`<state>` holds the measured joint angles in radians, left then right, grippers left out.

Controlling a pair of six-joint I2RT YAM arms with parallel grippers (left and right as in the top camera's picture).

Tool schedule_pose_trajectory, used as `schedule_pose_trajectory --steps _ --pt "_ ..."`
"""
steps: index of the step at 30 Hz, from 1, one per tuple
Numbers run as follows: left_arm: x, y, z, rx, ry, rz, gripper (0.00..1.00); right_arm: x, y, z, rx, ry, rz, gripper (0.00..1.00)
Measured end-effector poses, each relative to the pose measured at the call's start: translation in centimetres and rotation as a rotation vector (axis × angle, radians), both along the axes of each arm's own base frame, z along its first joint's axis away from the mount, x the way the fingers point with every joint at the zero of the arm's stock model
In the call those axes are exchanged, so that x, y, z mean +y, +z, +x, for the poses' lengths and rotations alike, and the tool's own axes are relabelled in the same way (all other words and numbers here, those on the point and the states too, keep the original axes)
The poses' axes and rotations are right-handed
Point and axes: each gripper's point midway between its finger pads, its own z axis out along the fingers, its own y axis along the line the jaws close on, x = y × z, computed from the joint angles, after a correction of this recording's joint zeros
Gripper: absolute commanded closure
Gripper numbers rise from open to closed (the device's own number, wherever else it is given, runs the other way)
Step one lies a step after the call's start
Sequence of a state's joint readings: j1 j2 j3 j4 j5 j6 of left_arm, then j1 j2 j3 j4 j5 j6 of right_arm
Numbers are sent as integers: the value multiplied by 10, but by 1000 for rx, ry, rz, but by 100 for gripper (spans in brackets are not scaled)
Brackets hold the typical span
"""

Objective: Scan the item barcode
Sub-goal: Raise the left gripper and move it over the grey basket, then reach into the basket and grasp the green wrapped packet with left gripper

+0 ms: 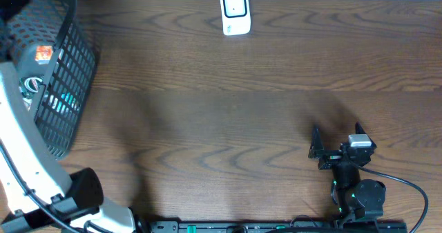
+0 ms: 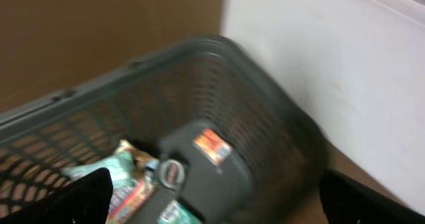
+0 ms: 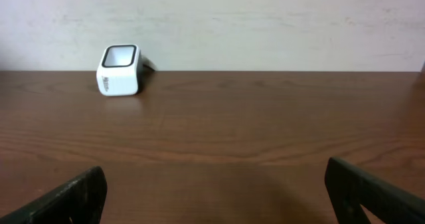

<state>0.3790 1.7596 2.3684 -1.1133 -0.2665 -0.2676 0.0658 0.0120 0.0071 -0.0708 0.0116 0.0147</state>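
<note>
The left gripper has its fingers spread wide and holds nothing. It hangs over the dark grey plastic mesh basket, probably so it can pick out something to scan. Directly below the gap between the fingers lies a small orange-and-white packet, and crinkled green-and-white packets sit nearer the left finger. None of them is touched, and I cannot tell which one is meant.

The right gripper is also spread and empty. It sits low over the brown wood-grain table, well apart from the basket. It faces the white box-shaped barcode scanner at the far edge — that looks like waiting.
</note>
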Motion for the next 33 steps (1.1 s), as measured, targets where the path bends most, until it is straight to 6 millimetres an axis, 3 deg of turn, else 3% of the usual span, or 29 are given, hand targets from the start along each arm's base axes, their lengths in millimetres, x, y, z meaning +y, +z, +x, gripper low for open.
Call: schedule_pose_trajectory --steps 6,9,13,20,25,33 --pt "58 -11 -24 3 166 -21 2 0 0 0 0 0 0 1" --pt "72 -18 -36 23 216 -33 3 0 0 0 0 0 0 1" --pt "83 -38 -32 65 237 -56 2 0 0 0 0 0 0 1" --pt "102 -121 -4 247 240 -143 2 0 0 0 0 0 0 1" --pt "114 -183 4 400 259 -181 2 0 0 0 0 0 0 1" --pt "122 -238 -1 580 275 -200 2 0 0 0 0 0 0 1"
